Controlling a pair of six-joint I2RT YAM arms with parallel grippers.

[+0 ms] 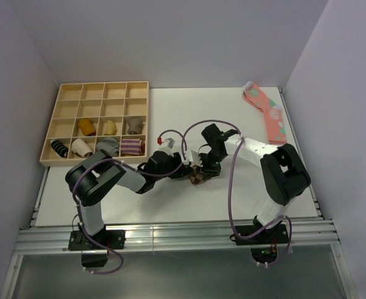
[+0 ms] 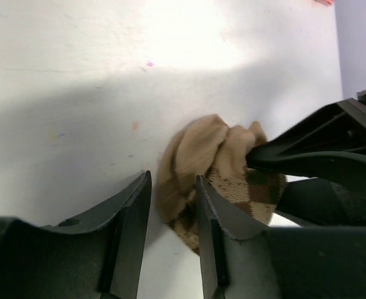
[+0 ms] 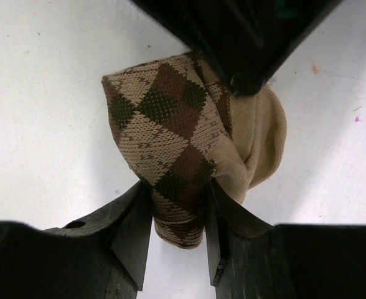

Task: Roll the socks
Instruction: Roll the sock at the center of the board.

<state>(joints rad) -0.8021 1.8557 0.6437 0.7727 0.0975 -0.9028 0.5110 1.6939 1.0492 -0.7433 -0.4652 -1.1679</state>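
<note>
Your right gripper (image 3: 177, 193) is holding the lower end of the socks (image 3: 170, 124). The fabric is filling the narrow gap between its two fingers, so it is pinching the bundle firmly. Your left gripper (image 2: 170, 187) is standing partly open. Bare table (image 2: 77, 93) is showing through its gap, and only the plain tan edge of the bundle is reaching its tips, lying against one finger without being squeezed.

Both grippers are meeting over the middle of the table, a little nearer to the arm bases, and the socks are resting on the surface between them. In the right wrist view the left gripper is covering the upper part of the bundle, and in the left wrist view the right gripper is hiding one side of it. Purple cables (image 1: 229, 187) are looping over both arms.

The socks are forming a small crumpled bundle. One side is showing tan-brown knit with dark brown argyle diamonds, and the other is showing plain tan fabric folded round.

Further away on the left, a wooden tray (image 1: 93, 93) is carrying rolled socks in its two nearest rows, among them a purple-striped roll (image 1: 132, 147) in the near right compartment. At the far right, pink socks (image 1: 267, 115) with teal spots are lying flat, well apart from the grippers.
</note>
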